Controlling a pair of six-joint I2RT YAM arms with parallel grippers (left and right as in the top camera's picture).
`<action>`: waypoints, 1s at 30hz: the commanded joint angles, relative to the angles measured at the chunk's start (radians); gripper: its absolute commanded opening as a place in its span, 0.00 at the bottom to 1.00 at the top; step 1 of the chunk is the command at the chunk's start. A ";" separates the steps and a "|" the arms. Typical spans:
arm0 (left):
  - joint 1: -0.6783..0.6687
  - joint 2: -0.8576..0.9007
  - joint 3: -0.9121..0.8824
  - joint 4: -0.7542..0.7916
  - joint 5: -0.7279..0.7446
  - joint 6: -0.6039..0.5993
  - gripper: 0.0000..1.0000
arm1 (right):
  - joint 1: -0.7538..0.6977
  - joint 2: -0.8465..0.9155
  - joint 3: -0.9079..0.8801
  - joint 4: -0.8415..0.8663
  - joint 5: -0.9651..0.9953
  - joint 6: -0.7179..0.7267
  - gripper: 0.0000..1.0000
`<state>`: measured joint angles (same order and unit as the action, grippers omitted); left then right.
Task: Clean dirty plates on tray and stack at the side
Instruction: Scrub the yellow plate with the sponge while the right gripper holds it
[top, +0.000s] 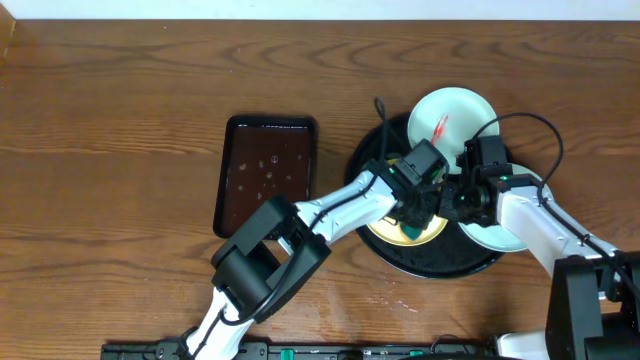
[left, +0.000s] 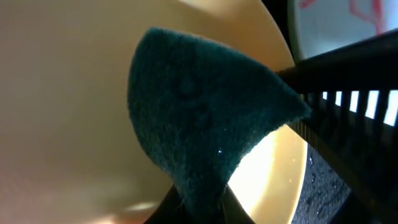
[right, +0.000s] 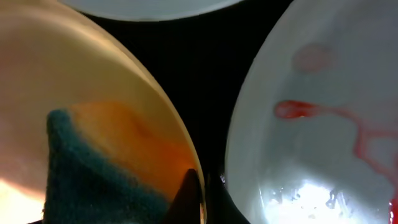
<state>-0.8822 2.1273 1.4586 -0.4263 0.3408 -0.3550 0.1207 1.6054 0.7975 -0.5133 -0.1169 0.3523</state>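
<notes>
The black round tray (top: 430, 262) holds a pale yellow plate (top: 425, 235), a white plate with red sauce (top: 450, 118) at its far rim and another white plate (top: 495, 235) at the right. My left gripper (top: 412, 212) is shut on a teal sponge (left: 205, 124) pressed on the yellow plate (left: 68, 106). My right gripper (top: 455, 200) is shut on the yellow plate's rim (right: 200, 186). In the right wrist view the sponge shows an orange side beside the teal (right: 93, 180), and a white plate (right: 323, 112) shows red streaks.
A dark-brown rectangular tray (top: 268, 170) lies left of the black tray, with small specks on it. Bare wood tabletop (top: 110, 150) extends to the left and far side.
</notes>
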 joint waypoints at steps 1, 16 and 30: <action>-0.018 0.042 0.008 -0.007 0.074 0.069 0.07 | 0.012 -0.002 0.001 -0.002 0.000 0.007 0.01; 0.159 -0.005 0.074 -0.379 -0.651 -0.287 0.08 | 0.012 -0.002 0.001 -0.002 0.001 0.006 0.01; 0.150 0.043 0.110 -0.160 0.016 -0.150 0.07 | 0.012 -0.002 0.001 -0.003 0.001 0.006 0.01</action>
<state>-0.7292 2.1349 1.5646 -0.6319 0.0116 -0.5434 0.1314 1.6054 0.7975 -0.5079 -0.1825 0.3637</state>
